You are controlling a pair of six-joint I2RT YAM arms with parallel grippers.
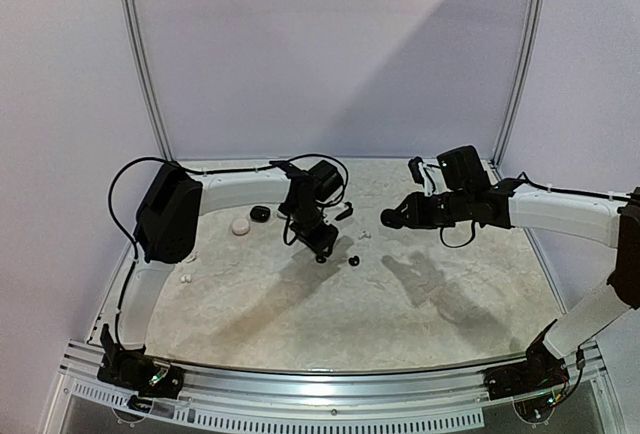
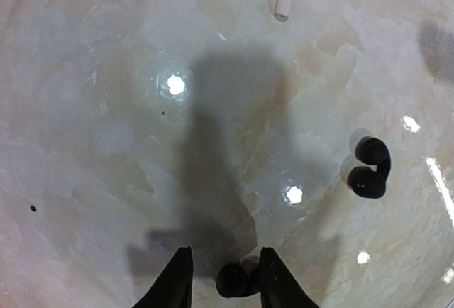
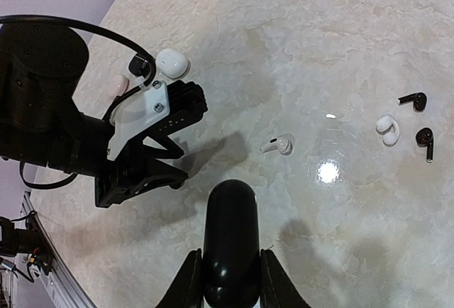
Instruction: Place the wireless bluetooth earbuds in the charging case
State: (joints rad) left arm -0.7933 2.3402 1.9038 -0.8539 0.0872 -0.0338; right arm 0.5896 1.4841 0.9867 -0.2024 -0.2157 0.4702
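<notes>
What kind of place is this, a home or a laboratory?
Probably a laboratory robot booth: a left arm and right arm bolted to an aluminium rail, plain walls on metal posts, earbuds scattered on a marbled table.

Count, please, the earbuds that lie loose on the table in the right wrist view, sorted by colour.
white earbuds: 2
black earbuds: 2
Total: 4
</notes>
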